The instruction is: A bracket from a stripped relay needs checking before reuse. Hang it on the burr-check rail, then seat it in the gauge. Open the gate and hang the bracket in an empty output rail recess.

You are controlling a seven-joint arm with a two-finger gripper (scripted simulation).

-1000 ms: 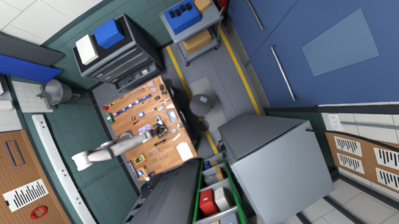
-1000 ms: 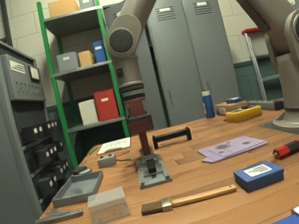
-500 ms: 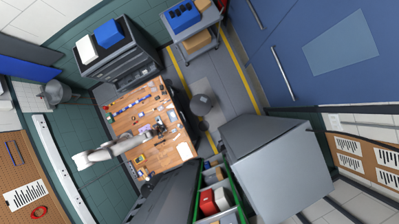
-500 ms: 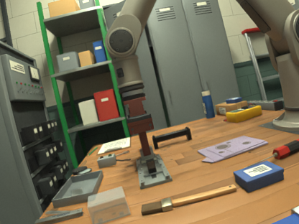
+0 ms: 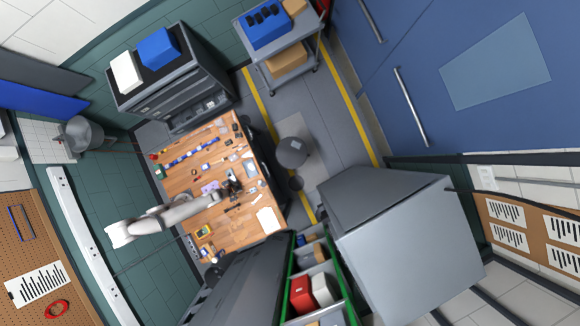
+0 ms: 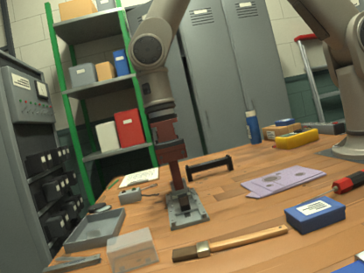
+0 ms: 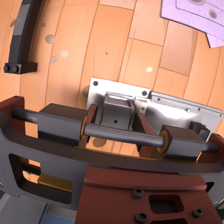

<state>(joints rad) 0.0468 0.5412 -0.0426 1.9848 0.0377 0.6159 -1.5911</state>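
Observation:
The bracket (image 7: 116,109) is partly hidden between my fingers; it is a small grey metal piece standing upright in the gauge (image 7: 153,110), a grey plate fixture on the wooden bench. My gripper (image 7: 116,122) stands straight over it, open and holding nothing. From the second side camera the gripper (image 6: 177,186) reaches down onto the gauge (image 6: 186,210). A black rail (image 6: 209,166) with two end feet stands just behind the gauge; the same rail (image 7: 19,39) curves along the left edge of the wrist camera.
A lilac sheet (image 6: 282,179) lies right of the gauge. A wooden-handled brush (image 6: 229,243) lies in front, a blue box (image 6: 314,213) to its right. A grey tray (image 6: 94,227) and a clear box (image 6: 131,249) sit at the left edge.

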